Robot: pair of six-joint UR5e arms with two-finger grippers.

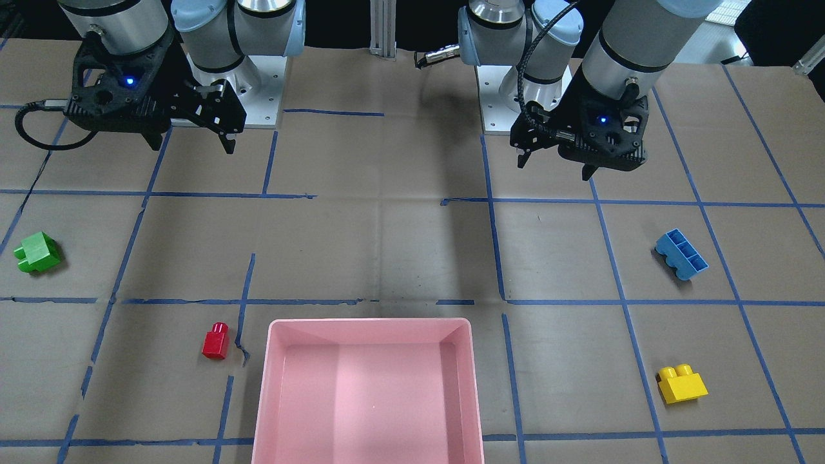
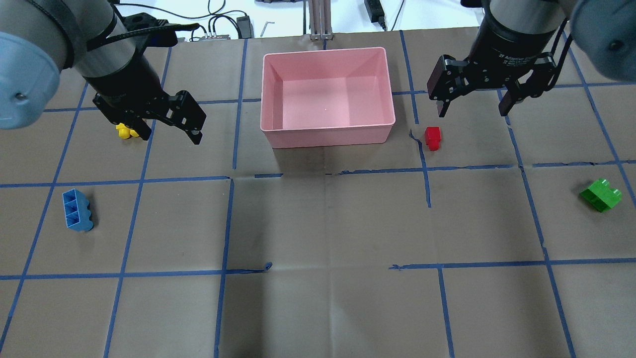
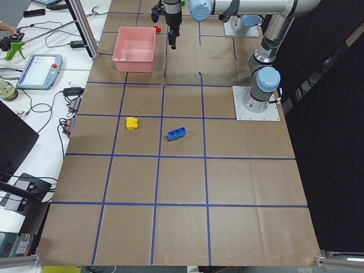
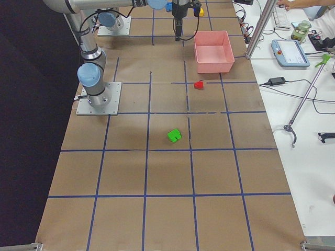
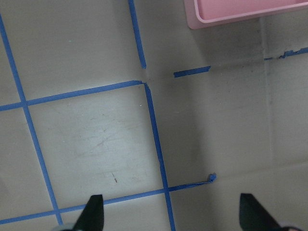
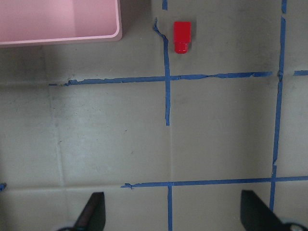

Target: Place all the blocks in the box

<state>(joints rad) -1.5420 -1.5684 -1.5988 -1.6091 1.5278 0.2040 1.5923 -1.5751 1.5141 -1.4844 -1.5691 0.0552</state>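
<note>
The pink box (image 2: 328,50) stands at the table's far middle and holds no bricks; its wall also shows in the front view (image 1: 367,327). The blue brick (image 2: 77,211) lies on its side at the left. The yellow brick (image 2: 125,132) is partly hidden behind my left gripper (image 2: 170,134), which hangs open and empty above the table. The red brick (image 2: 432,137) lies just right of the box, and also shows in the right wrist view (image 6: 182,36). My right gripper (image 2: 473,110) hangs open and empty high above the table, nearer to me than the red brick. The green brick (image 2: 601,194) lies far right.
Blue tape lines grid the brown table cover. The arms' base plates (image 1: 254,96) (image 1: 509,103) sit at the robot's edge. A bench with a tablet (image 3: 38,70) and cables runs along the far side, beyond the box.
</note>
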